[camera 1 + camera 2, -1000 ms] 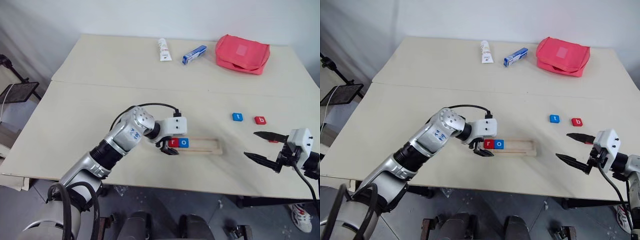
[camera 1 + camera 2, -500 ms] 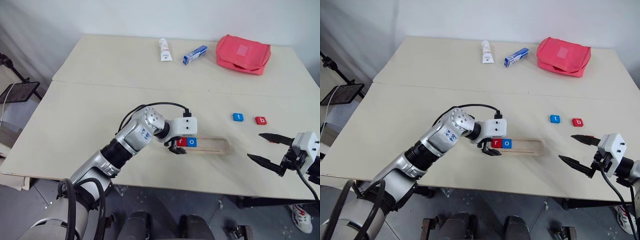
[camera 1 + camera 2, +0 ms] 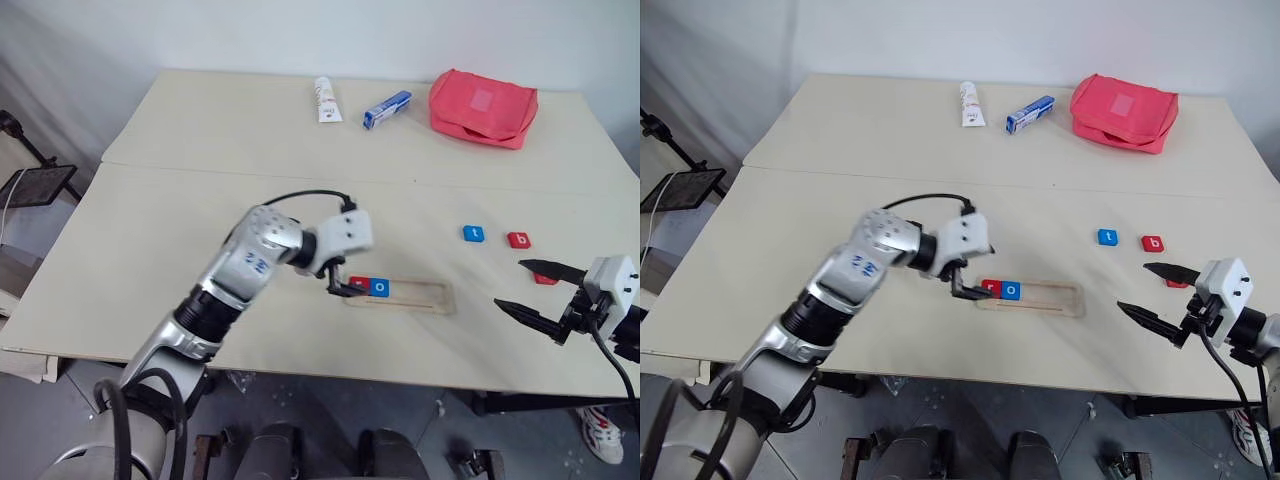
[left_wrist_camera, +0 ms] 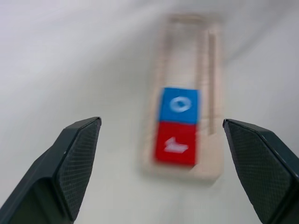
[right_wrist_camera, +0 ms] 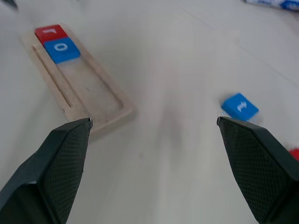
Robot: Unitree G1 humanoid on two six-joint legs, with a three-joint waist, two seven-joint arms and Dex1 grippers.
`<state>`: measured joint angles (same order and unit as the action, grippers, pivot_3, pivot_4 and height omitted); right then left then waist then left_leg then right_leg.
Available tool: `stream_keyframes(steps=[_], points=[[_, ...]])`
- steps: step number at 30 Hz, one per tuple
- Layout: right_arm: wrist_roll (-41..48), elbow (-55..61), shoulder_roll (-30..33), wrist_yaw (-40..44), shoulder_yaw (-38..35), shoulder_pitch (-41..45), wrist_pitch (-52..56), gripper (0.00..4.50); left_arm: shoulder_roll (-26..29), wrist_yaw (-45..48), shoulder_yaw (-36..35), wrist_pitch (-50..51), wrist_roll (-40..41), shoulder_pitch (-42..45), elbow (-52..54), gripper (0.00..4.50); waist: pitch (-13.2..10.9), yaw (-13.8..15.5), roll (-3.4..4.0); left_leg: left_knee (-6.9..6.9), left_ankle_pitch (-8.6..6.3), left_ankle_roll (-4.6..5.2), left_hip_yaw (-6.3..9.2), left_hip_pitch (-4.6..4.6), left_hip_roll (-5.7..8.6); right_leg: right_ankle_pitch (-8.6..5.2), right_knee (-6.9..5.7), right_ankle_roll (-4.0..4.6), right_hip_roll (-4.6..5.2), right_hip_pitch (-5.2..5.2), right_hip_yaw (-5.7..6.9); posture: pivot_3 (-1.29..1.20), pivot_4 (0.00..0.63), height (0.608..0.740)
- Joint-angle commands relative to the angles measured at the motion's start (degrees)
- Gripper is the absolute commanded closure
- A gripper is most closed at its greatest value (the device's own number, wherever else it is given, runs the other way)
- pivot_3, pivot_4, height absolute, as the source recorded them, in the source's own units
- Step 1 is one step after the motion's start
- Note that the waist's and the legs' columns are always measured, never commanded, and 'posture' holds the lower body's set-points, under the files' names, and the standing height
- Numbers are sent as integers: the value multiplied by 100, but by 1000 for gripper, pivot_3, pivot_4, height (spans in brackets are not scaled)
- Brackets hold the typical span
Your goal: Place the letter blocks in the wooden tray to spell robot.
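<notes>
The left pincer hangs just above the left end of the tray, its jaws wide and empty in its wrist view. The tray lies near the front edge of the tabletop, about midway along it. In its left end sit the red r and the blue o, touching side by side; the other three places are bare. So "ro" is spelled and, as I judge it, the step in hand is the change from the second block to the third.

Next comes the b. The blue t and red b lie just beside each other on the open tabletop, right of the tray and farther from the front edge. A third loose block, red, sits nearer the front edge, right by the right pincer. That pincer hovers near the right front corner with jaws spread wide and nothing between them. It is the nearer one to the b; the move calls for reaching over it, closing on its flat sides, then setting it against the o with the letter upright.

The letter on the third loose block is hidden by the upper finger of the right pincer; presumably it is the second o. In the head views the left pincer partly covers the r.
</notes>
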<state>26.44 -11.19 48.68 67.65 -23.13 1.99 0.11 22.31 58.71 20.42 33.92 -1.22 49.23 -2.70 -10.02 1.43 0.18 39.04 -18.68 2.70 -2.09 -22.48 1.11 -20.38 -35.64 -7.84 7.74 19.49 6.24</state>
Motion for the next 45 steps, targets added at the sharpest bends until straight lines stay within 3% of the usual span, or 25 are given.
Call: stream_keyframes(steps=[1,7,9,13,20,30,45], points=[[147,394,-44,-452,-434,-221,232,0,113,209,-764,-989,662,-258,-14,74,0,1,0,0,0,0,0,0,0,0,0,0,1,1,0,0,150,740],[265,1373,-625,-1835,-916,-840,984,0,204,279,-1549,-2675,1095,-370,-1004,74,0,38,0,4,0,0,6,0,7,0,-3,0,6,-2,4,0,150,740],[381,1761,-970,-2350,-1070,-989,1184,0,152,712,-1778,-3282,1474,-449,-1308,74,0,27,0,2,-2,-2,8,0,7,0,-6,0,5,-1,8,0,150,740],[255,2489,-1306,-3186,-1225,-1389,1681,0,222,1169,-2108,-3643,1979,-836,-1493,74,1,1,2,-1,-2,-2,2,1,9,0,-12,0,7,4,6,0,150,740],[519,3552,-1299,-3791,-1574,-1949,2686,0,282,2009,-2341,-4321,2453,-1502,-1892,74,5,-14,8,-4,-2,-2,-8,15,5,0,-22,0,3,2,-4,0,150,740],[682,3357,-1161,-3894,-1895,-1851,3140,0,164,2957,-2207,-5104,2491,-1543,-2816,74,5,-6,8,-1,-5,3,-7,17,8,0,-22,0,4,0,-7,0,150,740],[646,3077,-769,-3818,-1754,-1506,3534,0,55,2791,-2073,-5320,2464,-1576,-2795,74,5,-9,8,-1,-5,3,-7,17,5,0,-23,0,2,0,-4,0,150,740]])
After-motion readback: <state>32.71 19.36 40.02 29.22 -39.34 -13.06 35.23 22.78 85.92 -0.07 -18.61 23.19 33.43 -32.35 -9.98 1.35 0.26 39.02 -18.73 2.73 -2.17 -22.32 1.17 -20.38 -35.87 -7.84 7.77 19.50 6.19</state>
